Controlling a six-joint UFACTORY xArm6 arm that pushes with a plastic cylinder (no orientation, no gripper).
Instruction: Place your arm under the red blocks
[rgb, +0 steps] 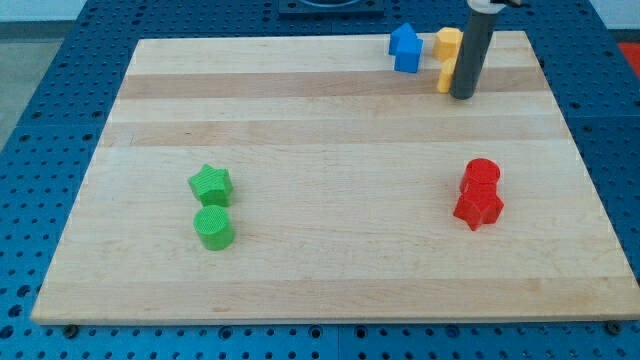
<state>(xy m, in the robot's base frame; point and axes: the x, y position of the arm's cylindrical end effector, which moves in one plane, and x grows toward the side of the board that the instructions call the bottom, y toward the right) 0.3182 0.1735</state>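
Note:
Two red blocks sit touching at the view's right: a red cylinder (482, 174) above a red star (479, 206). My rod comes down from the view's top right, and my tip (463, 96) rests on the board near the top edge. The tip is well above the red blocks, about a third of the board's depth away, slightly to their left. The tip touches or nearly touches a yellow block (447, 77) on its left.
A second yellow block (448, 43) and two blue blocks, a cube and a triangle, stand near the top edge, left of the rod. A green star (211, 184) and a green cylinder (214, 227) sit at the lower left. The wooden board (320, 130) lies on a blue perforated table.

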